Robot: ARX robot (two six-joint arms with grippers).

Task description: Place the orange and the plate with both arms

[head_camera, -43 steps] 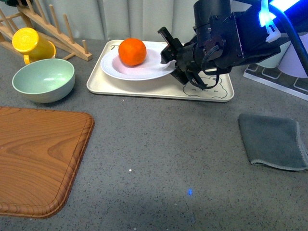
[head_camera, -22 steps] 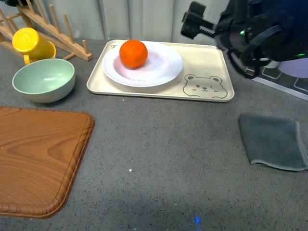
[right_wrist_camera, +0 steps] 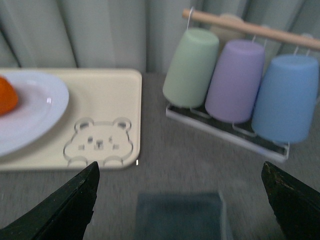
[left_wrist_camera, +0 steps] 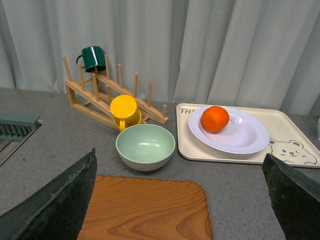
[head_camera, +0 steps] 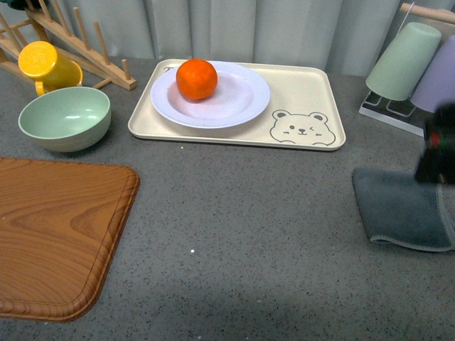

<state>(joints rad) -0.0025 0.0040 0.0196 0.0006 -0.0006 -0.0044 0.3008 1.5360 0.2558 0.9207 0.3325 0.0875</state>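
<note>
The orange (head_camera: 197, 79) sits on the left part of the white plate (head_camera: 234, 106), which lies on the beige bear tray (head_camera: 313, 89) at the back of the counter. Both also show in the left wrist view, the orange (left_wrist_camera: 215, 119) on the plate (left_wrist_camera: 245, 140). In the right wrist view only an edge of the orange (right_wrist_camera: 6, 97) and part of the plate (right_wrist_camera: 35, 110) show. My right gripper (right_wrist_camera: 180, 210) is open and empty above the grey cloth (right_wrist_camera: 180, 217); a dark blur of it (head_camera: 439, 145) shows at the front view's right edge. My left gripper (left_wrist_camera: 180, 210) is open and empty, above the wooden board (left_wrist_camera: 145, 210).
A pale-green bowl (head_camera: 65, 117), a yellow cup (head_camera: 43, 62) and a wooden rack (head_camera: 71, 42) stand at the back left. A wooden board (head_camera: 57, 234) lies front left. A grey cloth (head_camera: 402, 209) lies at the right, with upturned cups (head_camera: 405, 60) on a rack behind it.
My right arm has let go at the plate and drawn back to the right, out over the grey cloth. The plate with the orange stays on the tray.
</note>
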